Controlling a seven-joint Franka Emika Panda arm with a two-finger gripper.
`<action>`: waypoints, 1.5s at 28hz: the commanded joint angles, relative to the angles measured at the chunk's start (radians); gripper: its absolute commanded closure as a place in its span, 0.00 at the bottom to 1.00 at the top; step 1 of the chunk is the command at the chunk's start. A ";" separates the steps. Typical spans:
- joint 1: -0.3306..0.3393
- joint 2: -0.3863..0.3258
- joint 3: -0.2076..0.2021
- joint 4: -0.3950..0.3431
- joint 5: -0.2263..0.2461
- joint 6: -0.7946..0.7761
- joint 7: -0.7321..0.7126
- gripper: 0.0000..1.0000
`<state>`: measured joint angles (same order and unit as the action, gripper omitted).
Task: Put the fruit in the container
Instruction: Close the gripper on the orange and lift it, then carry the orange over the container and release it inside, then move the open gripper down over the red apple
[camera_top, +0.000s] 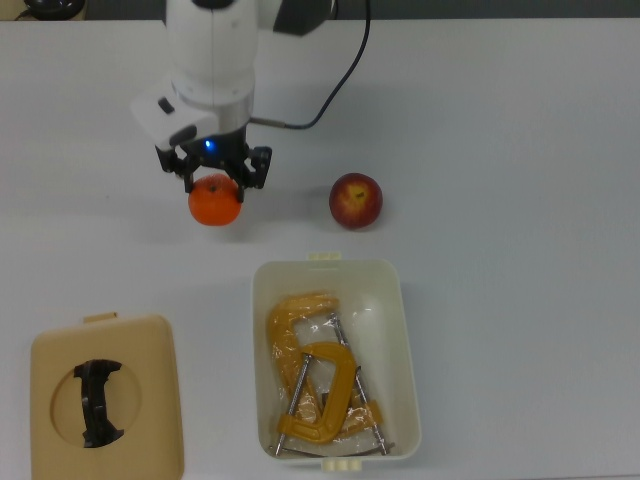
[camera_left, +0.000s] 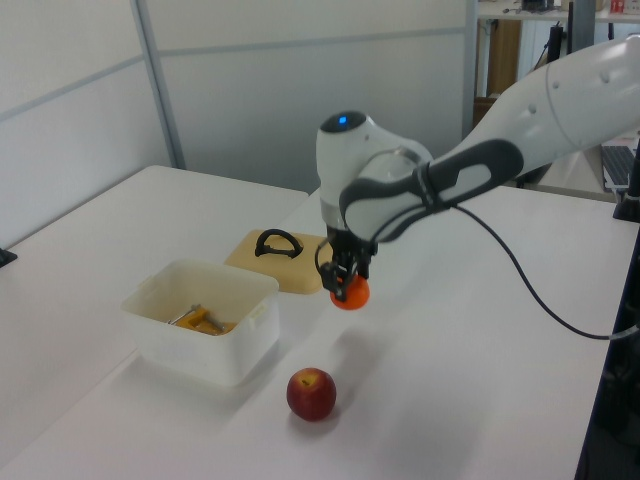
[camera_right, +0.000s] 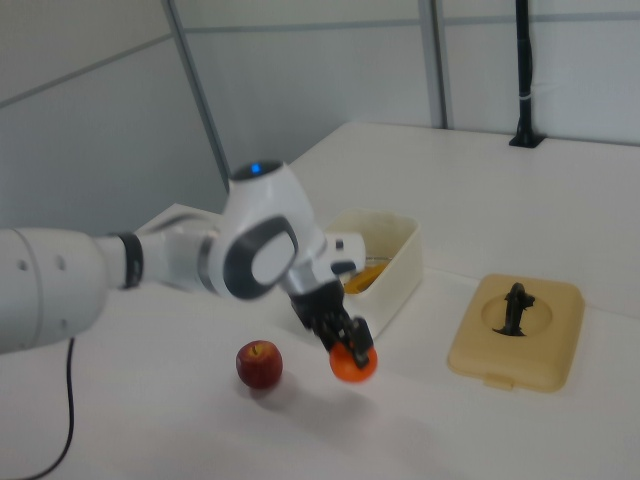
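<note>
Orange (camera_top: 214, 203), bright and round, hangs clamped above the table, clear of it.

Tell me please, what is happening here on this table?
A robot arm's gripper is shut on the orange and holds it above the table; the left view shows it in the air. The apple lies on the table near the open container, which has yellow clamps inside. The lid lies apart on the table.
</note>
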<state>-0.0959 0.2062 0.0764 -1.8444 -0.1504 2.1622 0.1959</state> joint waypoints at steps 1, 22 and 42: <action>0.027 -0.031 -0.006 0.119 0.112 -0.104 0.005 1.00; 0.165 0.222 -0.013 0.307 -0.098 0.246 0.658 0.95; 0.217 0.070 -0.004 0.241 0.041 -0.037 0.285 0.00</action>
<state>0.0883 0.3512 0.0804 -1.5491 -0.1926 2.2453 0.6443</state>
